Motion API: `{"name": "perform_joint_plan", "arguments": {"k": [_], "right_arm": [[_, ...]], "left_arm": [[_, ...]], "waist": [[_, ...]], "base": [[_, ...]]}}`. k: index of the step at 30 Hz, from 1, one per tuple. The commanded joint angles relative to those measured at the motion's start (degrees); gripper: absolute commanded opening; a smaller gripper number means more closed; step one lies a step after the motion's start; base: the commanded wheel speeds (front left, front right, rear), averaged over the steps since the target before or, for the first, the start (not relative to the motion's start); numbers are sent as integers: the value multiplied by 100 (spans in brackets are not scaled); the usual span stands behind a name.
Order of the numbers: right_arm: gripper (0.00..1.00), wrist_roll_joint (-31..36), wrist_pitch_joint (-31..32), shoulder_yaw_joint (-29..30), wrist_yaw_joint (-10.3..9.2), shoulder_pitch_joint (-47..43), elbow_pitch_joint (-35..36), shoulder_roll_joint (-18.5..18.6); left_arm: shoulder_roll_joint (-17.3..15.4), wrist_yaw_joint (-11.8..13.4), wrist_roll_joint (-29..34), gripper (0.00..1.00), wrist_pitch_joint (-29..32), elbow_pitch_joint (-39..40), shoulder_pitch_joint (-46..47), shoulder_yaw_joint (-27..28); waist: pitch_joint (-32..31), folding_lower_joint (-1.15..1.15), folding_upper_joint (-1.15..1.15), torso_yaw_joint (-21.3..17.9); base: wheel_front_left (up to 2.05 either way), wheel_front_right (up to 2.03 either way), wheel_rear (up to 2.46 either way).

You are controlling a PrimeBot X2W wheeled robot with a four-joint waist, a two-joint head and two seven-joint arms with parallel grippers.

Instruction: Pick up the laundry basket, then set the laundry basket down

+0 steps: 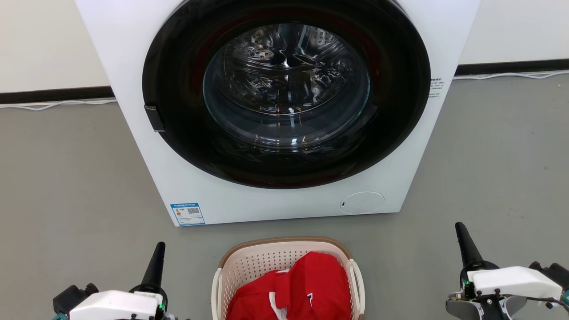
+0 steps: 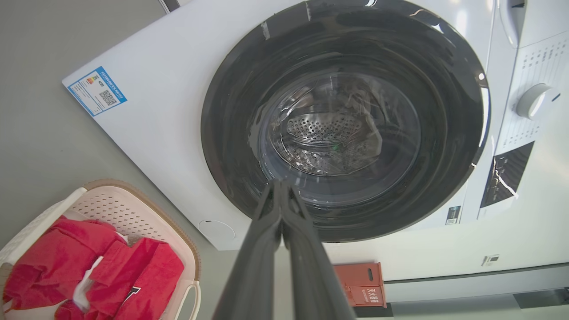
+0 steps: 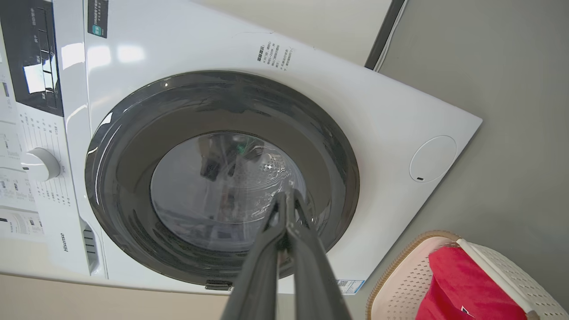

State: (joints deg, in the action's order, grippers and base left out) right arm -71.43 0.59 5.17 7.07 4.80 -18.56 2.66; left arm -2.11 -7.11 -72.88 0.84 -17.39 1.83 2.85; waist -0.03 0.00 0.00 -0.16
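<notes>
— How many things stand on the grey floor (image 1: 489, 155)?
— One washing machine (image 1: 133, 66) and one laundry basket (image 1: 255, 266). The basket sits just in front of the machine, between the left gripper (image 1: 159, 251) and the right gripper (image 1: 461, 235).
— What is the basket like?
— Oval, of perforated cream plastic, with a brown woven-look rim and two white handles. Crumpled red cloth (image 1: 311, 284) lies inside.
— And the machine?
— A white box with one round, dark, glassy door (image 1: 284, 93).
— The grippers?
— Each has its two fingers pressed together, holding nothing
</notes>
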Motion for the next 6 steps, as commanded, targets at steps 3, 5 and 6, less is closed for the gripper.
{"name": "perform_joint_plan", "arguments": {"k": [3, 5, 6], "right_arm": [[0, -348, 127, -56, 33, 154, 240, 20], [0, -471, 160, -42, 33, 153, 255, 21], [0, -533, 177, -35, 34, 153, 263, 21]], "left_arm": [[-65, -29, -328, 0, 94, 198, 349, 176], [-66, -30, -442, 0, 128, 208, 356, 190], [-66, -30, -499, 0, 145, 212, 359, 197]], "waist": [[2, 0, 0, 2], [4, 0, 0, 3], [4, 0, 0, 4]], "base": [[0, 0, 0], [0, 0, 0], [0, 0, 0]]}}
